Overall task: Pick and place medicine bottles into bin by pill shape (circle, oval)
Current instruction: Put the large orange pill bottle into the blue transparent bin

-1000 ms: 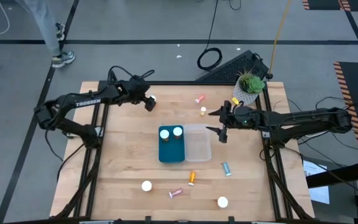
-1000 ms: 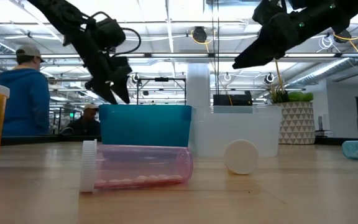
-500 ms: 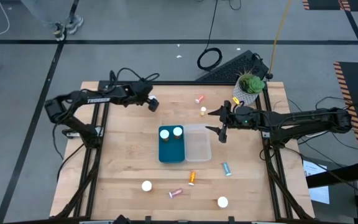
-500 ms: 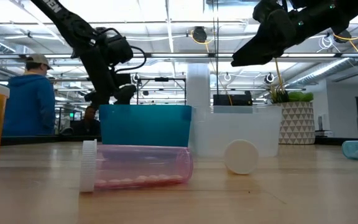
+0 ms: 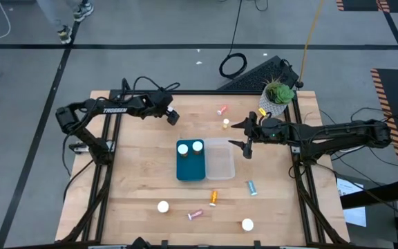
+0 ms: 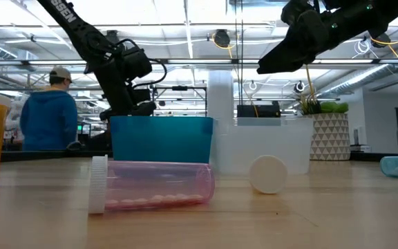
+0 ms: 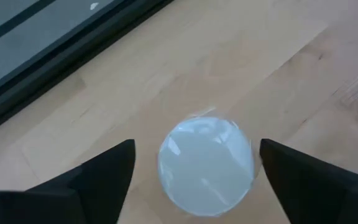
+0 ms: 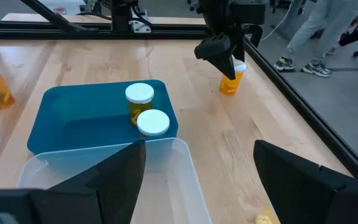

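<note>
An amber medicine bottle [image 8: 230,83] with a white cap [image 7: 205,165] stands upright at the far left of the table. My left gripper [image 5: 173,116] hangs open over it, one finger on either side of the cap, touching nothing. My right gripper [image 5: 246,146] hovers open just right of the clear bin [image 5: 221,168]. The teal bin [image 5: 189,170] holds two upright bottles [image 5: 183,148] [image 5: 197,146]. More bottles lie or stand on the wood: pink [image 5: 195,214], orange [image 5: 213,198], teal [image 5: 252,187], and white-capped ones [image 5: 163,206] [image 5: 247,224].
A potted plant [image 5: 278,95] stands at the far right corner, with small bottles [image 5: 222,109] [image 5: 226,124] [image 5: 262,111] near it. In the low view the pink bottle [image 6: 150,185] lies in front of the bins. A person [image 6: 50,111] stands beyond the table.
My left gripper has moved a little toward the table's right edge and come down over the amber bottle, so that its fingers now stand around the cap. My right gripper has kept still.
</note>
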Controlling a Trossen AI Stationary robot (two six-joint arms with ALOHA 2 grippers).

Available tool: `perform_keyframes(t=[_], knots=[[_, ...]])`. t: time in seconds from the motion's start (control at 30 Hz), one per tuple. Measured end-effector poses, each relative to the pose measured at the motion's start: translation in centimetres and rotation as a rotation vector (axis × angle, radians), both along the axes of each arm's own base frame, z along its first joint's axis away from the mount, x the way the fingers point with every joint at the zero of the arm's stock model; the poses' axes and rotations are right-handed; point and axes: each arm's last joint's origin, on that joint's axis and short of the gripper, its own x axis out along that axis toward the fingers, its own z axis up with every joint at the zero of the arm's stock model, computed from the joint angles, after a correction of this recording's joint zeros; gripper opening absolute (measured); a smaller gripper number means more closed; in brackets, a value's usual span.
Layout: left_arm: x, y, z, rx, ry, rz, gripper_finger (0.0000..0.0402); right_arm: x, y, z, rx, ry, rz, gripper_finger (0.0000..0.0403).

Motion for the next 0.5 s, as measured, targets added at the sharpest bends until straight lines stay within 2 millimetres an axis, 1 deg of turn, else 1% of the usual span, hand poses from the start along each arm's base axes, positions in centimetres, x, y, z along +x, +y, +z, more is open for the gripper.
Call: perform_keyframes(t=[0.3, 0.4, 0.5], knots=[[0.01, 0.0, 0.02, 0.001, -0.002, 0.0, 0.0246, 0.0, 0.0, 0.0, 0.0, 0.0, 0.0, 0.029], [0.02, -0.01, 0.02, -0.004, -0.005, -0.004, 0.0227, 0.0, 0.0, 0.0, -0.001, 0.0, 0.001, 0.029], [0.06, -0.07, 0.03, -0.011, -0.01, -0.011, 0.022, 0.0, 0.0, 0.0, -0.001, 0.0, 0.001, 0.029]])
